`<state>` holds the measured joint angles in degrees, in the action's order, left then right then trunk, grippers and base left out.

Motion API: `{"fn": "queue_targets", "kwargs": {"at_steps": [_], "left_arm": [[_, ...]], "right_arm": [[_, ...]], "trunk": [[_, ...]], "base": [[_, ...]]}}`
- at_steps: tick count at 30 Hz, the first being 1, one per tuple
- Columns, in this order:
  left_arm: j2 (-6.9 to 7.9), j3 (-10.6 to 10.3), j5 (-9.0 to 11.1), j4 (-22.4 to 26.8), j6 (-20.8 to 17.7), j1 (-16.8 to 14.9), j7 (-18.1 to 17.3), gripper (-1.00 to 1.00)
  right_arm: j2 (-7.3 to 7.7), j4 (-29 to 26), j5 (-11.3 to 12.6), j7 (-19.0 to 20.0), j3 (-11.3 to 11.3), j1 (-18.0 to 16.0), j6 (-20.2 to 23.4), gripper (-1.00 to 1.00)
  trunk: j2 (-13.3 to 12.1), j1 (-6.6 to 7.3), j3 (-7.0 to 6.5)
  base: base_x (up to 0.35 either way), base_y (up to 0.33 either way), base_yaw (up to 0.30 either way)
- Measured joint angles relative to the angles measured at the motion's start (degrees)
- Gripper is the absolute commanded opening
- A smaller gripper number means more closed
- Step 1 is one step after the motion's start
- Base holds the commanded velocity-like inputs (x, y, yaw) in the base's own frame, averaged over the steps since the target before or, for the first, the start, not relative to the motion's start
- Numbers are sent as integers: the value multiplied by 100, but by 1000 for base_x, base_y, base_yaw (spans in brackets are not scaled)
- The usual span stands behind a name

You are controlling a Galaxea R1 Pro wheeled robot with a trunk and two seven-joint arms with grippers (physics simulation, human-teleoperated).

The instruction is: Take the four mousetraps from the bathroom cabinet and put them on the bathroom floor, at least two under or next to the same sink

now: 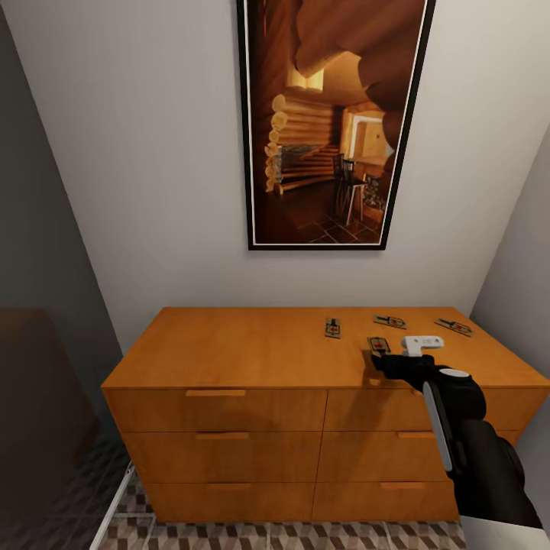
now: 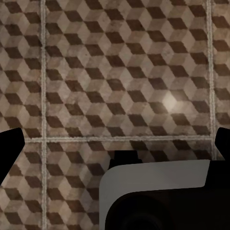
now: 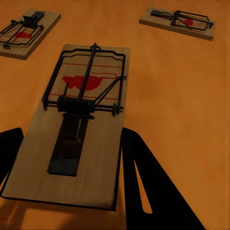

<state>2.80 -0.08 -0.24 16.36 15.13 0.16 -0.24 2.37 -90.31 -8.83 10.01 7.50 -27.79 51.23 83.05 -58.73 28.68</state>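
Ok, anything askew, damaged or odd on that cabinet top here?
Nothing stands out. Three mousetraps lie flat and intact on the cabinet, at mixed angles; the right gripper holds the fourth one up.

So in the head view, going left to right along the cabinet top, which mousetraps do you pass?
Leftmost mousetrap → mousetrap in the right gripper → rear middle mousetrap → rightmost mousetrap.

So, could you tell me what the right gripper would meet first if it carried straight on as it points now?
Most likely the cabinet top, below the mousetrap held between the fingers of the right gripper.
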Motion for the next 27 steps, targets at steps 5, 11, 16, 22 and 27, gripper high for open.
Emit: {"fn": "queue_targets", "kwargs": {"at_steps": [5, 11, 16, 22, 27], "left_arm": [[0, 0, 0, 0, -1, 0, 0, 100], [-4, -3, 0, -2, 4, 0, 0, 100], [-2, -3, 0, -2, 7, 0, 0, 100], [-2, -2, 0, -4, 7, 0, 0, 100], [-4, -4, 0, -14, 7, 0, 0, 100]], "right_arm": [[0, -105, 1, -1, -1, -82, 277, -100], [1, -135, 1, -2, -5, -178, 395, -100], [0, -139, 1, -2, -6, -193, 419, -100], [0, -138, 1, -2, -7, -196, 432, -100], [0, -138, 1, -3, -7, -197, 434, -100]], "trunk": [[0, 0, 0], [0, -1, 0], [0, -3, 0], [0, -4, 0], [0, -4, 0]], "base": [[0, 0, 0], [-45, 0, 0], [-252, 0, 0], [-321, 0, 0], [-332, 0, 0]]}}
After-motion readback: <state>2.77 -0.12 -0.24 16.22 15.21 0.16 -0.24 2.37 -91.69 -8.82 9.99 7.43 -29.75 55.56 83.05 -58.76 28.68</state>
